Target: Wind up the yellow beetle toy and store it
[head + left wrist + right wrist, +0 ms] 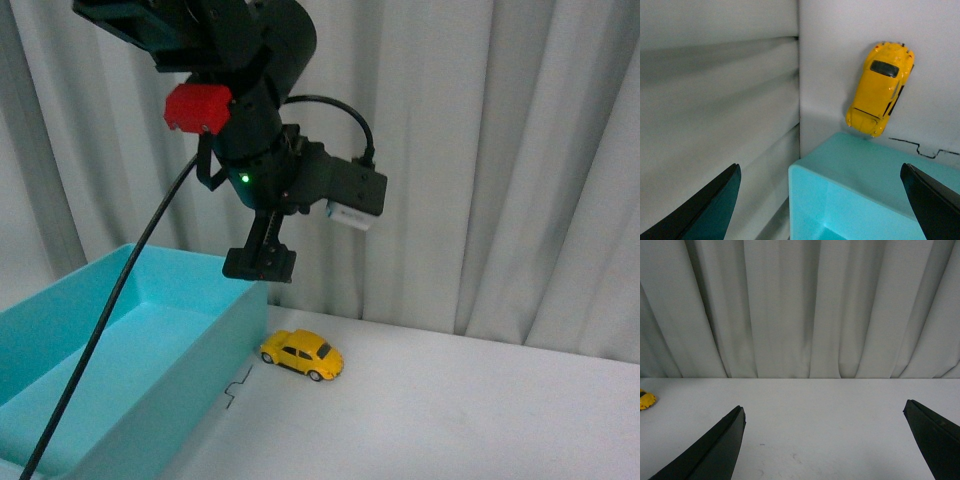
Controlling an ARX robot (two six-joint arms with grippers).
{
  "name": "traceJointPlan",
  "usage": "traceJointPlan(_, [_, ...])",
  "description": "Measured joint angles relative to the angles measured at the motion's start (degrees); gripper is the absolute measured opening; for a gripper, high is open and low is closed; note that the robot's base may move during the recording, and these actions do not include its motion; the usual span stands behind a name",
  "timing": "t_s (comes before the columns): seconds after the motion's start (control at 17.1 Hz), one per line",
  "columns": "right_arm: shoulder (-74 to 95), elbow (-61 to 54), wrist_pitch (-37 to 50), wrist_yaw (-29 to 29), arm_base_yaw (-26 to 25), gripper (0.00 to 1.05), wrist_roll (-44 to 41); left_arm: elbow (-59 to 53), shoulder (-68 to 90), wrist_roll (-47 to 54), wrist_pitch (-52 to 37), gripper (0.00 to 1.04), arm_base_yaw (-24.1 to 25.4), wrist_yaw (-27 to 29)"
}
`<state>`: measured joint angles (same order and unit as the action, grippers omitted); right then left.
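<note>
Looking at this one, we'd say we're right at the start: the beetle [302, 354] sits on its wheels on the tabletop [480, 410], just beside the outer wall of the teal bin [200, 390] near its far corner, and nothing has hold of it. So the step in hand is the reach for the toy, with winding and storing both not yet done. The left end effector [819, 166] hangs above that bin corner, jaws spread wide, nothing between them and touching nothing. Its wrist camera looks down past the corner onto the car's roof. The right end effector [824, 405] is wide open too and empty, hovering over the tabletop with the curtain [800, 310] behind it. Only a sliver of yellow peeks in at the edge of its view, so it's well off to the side of the car. Our guess for the next move: the left arm needs to drop down and out past the bin wall, line its fingers up across the car's sides, and close gently. The tricky bit is how close the car sits to the bin, which leaves little room for a finger on that side. We can't tell from here how the wind-up works.
</note>
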<state>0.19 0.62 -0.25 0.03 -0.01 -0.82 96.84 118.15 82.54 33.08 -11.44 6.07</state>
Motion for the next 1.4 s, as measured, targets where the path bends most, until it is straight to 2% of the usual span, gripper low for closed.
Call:
traceJointPlan(0.12, [0.0,0.0,0.0,0.0,0.0,0.98,0.0,2.2,3.1,2.2,2.3,0.98,-0.9,2.8])
traceJointPlan(0.41, [0.0,0.0,0.0,0.0,0.0,0.98,0.0,3.4,5.3,1.5,4.4,0.98,-1.9,3.9])
traceJointPlan(0.76, [0.0,0.0,0.0,0.0,0.0,0.98,0.0,3.8,10.6,-5.0,4.5,0.98,-2.4,5.5])
traceJointPlan(0.93, [0.0,0.0,0.0,0.0,0.0,0.98,0.0,4.0,13.3,-6.3,3.3,0.98,-1.4,5.5])
traceJointPlan(1.4, [0.0,0.0,0.0,0.0,0.0,0.98,0.0,12.7,22.7,-4.2,4.1,0.98,-0.8,2.9])
